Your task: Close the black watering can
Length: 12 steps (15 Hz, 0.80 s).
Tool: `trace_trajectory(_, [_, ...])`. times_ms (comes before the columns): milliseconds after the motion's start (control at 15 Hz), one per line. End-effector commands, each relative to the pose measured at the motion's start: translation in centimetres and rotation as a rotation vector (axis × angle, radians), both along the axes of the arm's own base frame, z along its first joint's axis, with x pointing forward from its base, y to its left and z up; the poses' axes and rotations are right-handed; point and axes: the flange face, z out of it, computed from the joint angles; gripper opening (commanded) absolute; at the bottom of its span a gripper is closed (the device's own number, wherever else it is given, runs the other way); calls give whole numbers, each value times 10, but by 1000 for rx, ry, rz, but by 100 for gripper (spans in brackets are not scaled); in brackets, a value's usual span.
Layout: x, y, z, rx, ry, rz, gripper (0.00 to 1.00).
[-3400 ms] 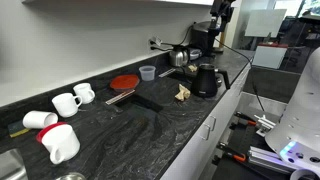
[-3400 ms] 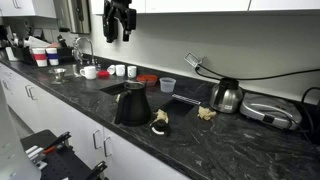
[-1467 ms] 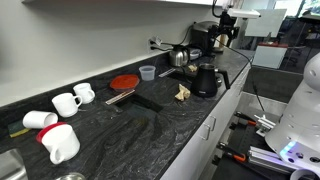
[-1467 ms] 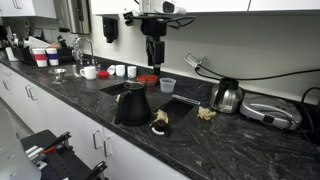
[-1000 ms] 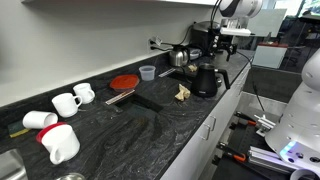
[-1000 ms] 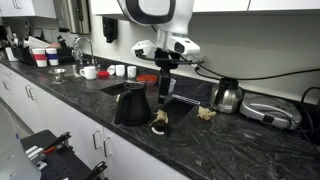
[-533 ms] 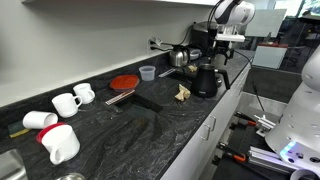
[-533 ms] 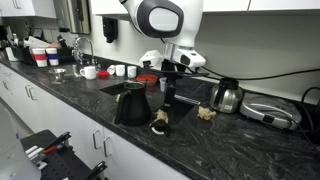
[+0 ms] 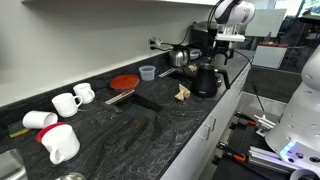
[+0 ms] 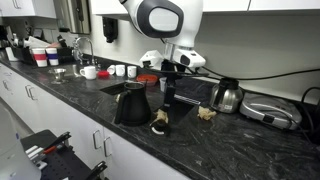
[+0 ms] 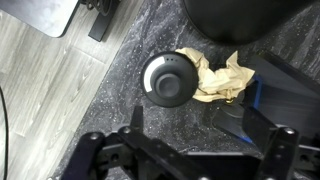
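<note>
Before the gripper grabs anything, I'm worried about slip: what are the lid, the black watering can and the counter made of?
Lid: seemingly dark metal, satin; soft sheen rings its knob. Black watering can: matte black, probably coated metal; no glare. Counter: glossy dark stone or stone-look laminate; pale veins.

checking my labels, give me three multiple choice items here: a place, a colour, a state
1. Where is the lid of the black watering can? A on the can B on the counter beside the crumpled paper C in a mug
2. The flat disc on the counter is A red B green C yellow
3. The gripper is A shut on the lid B shut on the spout C open
B, wrist view shows it on the counter; A, plainly red; C, jaws apart, nothing held.
</note>
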Motion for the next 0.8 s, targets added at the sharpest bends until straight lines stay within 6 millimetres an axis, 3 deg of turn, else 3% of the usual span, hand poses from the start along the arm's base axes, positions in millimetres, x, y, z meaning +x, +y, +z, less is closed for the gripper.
trace_trajectory(0, [2,-3,-5,1,6,-35,100])
trace_trajectory(733, [5,-29,-45,81,68,-281,100])
